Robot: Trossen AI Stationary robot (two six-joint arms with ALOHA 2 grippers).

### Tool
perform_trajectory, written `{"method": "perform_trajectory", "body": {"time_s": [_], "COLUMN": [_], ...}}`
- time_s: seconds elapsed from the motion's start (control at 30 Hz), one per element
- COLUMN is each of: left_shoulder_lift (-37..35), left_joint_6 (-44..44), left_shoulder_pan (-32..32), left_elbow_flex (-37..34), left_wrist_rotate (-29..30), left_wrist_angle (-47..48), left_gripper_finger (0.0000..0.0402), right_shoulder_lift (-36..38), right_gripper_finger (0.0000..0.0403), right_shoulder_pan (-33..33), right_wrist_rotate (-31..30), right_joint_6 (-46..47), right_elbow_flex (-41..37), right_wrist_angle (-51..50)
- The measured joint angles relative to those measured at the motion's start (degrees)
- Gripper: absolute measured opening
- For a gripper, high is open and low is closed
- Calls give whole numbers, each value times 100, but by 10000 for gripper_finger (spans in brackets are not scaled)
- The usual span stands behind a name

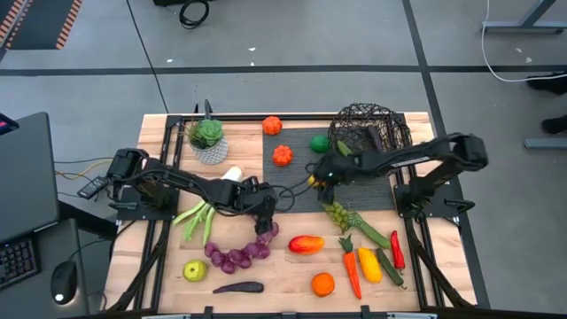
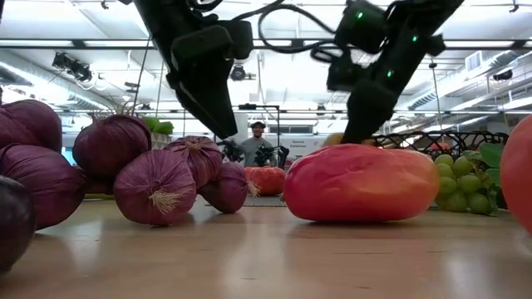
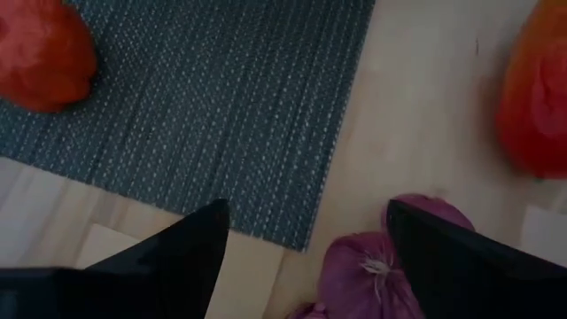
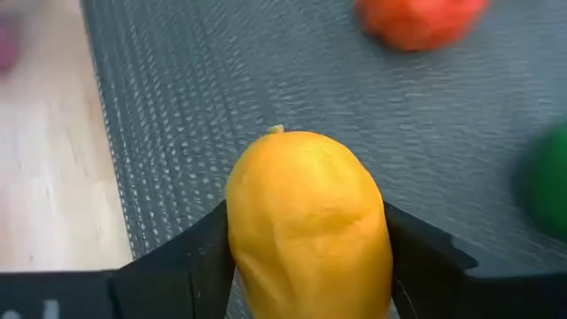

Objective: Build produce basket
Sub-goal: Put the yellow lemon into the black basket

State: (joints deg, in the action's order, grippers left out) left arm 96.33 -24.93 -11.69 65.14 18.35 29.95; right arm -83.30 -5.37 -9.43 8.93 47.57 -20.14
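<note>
- The right gripper was closed on a yellow lemon, held above the dark woven mat at mid-bench, short of the basket.
- The basket stood at the bench's far right corner, upright by the look of it, with something dark inside — I could not make out what.
- The left gripper hung open and wide at the mat's near edge, empty, directly over one end of the purple onion string.
- The rest of the produce lay loose along the near edge: a red-orange fruit, a carrot, a red chilli, an orange and an apple.
- Risk: the lemon was smooth and rounded, so a sideways knock could squeeze it out of the pads.
- Risk: released at the basket's rim, it could roll back across the mat.
- Risk: the two arms worked close together over the mat and could foul each other.
- The low view was blocked by onions and fruit; the basket showed only as a rim behind them.
</note>
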Motion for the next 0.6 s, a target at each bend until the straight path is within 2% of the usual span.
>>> {"method": "perform_trajectory", "body": {"time_s": [0.33,0.47,0.53,0.6], "left_shoulder_lift": [-2,-2,-2,-2], "left_joint_6": [131,133,132,132], "left_shoulder_pan": [27,27,27,27], "left_elbow_flex": [-2,-2,-2,0], "left_wrist_rotate": [-4,-2,-2,-2], "left_wrist_angle": [-13,-134,-197,-257], "left_gripper_finger": [313,313,313,313], "right_shoulder_lift": [2324,3019,3215,3290], "right_gripper_finger": [239,253,262,264], "right_shoulder_pan": [-772,-1164,-1359,-1554], "right_wrist_rotate": [-62,-578,-999,-1172], "right_joint_6": [8,98,271,507], "right_elbow_flex": [3,4,7,7], "right_wrist_angle": [-674,-1065,-1438,-1949]}}
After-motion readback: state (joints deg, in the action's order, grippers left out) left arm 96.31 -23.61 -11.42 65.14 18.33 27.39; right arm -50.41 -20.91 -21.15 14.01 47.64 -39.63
